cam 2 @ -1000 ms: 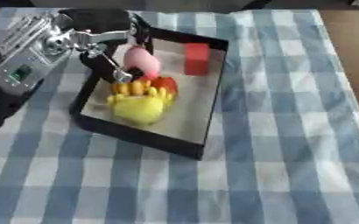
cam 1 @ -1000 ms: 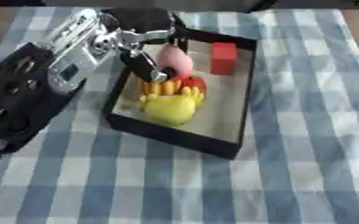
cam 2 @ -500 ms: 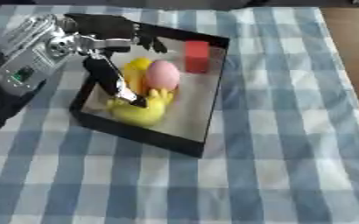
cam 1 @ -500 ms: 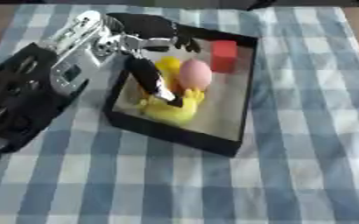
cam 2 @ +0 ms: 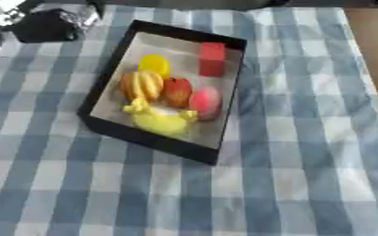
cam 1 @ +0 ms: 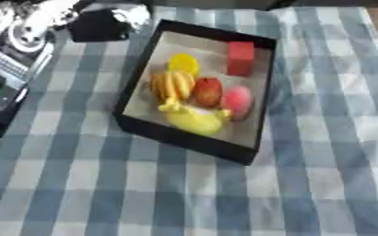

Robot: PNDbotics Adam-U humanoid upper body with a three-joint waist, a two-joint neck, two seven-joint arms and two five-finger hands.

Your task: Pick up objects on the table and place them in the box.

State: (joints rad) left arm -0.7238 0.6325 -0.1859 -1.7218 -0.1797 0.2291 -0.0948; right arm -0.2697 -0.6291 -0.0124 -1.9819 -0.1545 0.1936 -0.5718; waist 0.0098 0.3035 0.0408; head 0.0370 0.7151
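Box point(cam 1: 194, 138), black-walled, set askew in middle of tabletop's far half; red block point(cam 1: 240, 57) at far wall, yellow round piece point(cam 1: 183, 63), striped orange piece point(cam 1: 171, 85), dark red fruit point(cam 1: 208, 92), pink egg shape point(cam 1: 237, 99) and yellow toy point(cam 1: 194, 120) clustered inside, hence contained. Left robot hand point(cam 1: 103, 24) at far-left edge, clear of box; fingers' state indiscernible. Right robot hand unseen. No loose objects visible on checked cloth; task apparently near complete.

Even bright light, soft motion blur throughout, faint shadow inside box point(cam 1: 261, 110), no glare
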